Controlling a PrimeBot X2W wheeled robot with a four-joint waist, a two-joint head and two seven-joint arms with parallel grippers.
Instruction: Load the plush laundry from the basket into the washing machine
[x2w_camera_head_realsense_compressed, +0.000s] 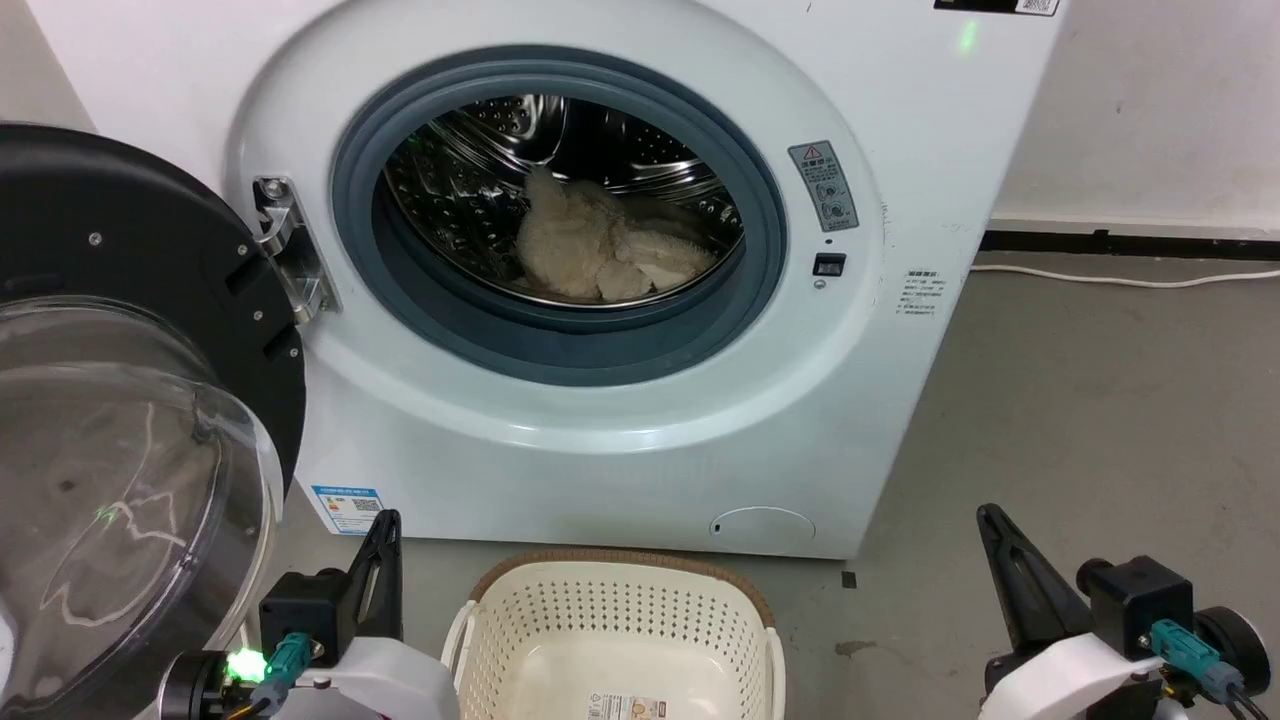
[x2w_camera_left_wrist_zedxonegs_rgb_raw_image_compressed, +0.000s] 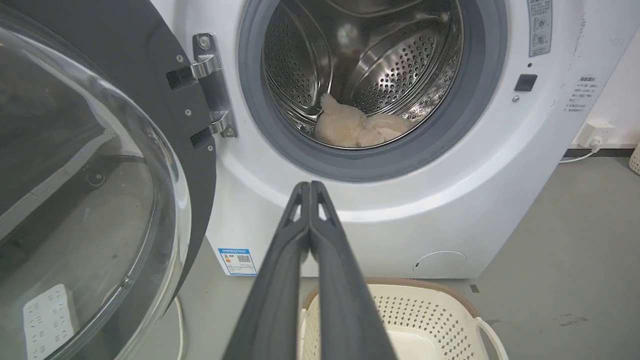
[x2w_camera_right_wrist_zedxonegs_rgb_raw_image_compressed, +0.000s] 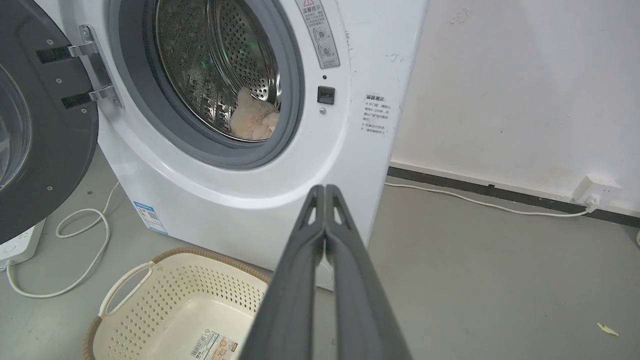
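Note:
The cream plush laundry (x2w_camera_head_realsense_compressed: 600, 250) lies inside the steel drum of the white washing machine (x2w_camera_head_realsense_compressed: 880, 90), low and a little right of centre. It also shows as plush laundry (x2w_camera_left_wrist_zedxonegs_rgb_raw_image_compressed: 357, 129) and plush laundry (x2w_camera_right_wrist_zedxonegs_rgb_raw_image_compressed: 252, 120) in the wrist views. The basket (x2w_camera_head_realsense_compressed: 620, 630) stands on the floor in front of the washer, holding only a label on its bottom. My left gripper (x2w_camera_head_realsense_compressed: 385, 525) is shut beside the basket's left side, holding nothing. My right gripper (x2w_camera_head_realsense_compressed: 990, 518) is shut well to the basket's right, holding nothing. Both point toward the machine.
The washer's black-rimmed bubble door (x2w_camera_head_realsense_compressed: 130, 400) stands swung open at the left, close to my left arm. A white cable (x2w_camera_head_realsense_compressed: 1130, 280) runs along the grey floor at the right wall. A power strip (x2w_camera_right_wrist_zedxonegs_rgb_raw_image_compressed: 20, 242) and looped cord lie left of the washer.

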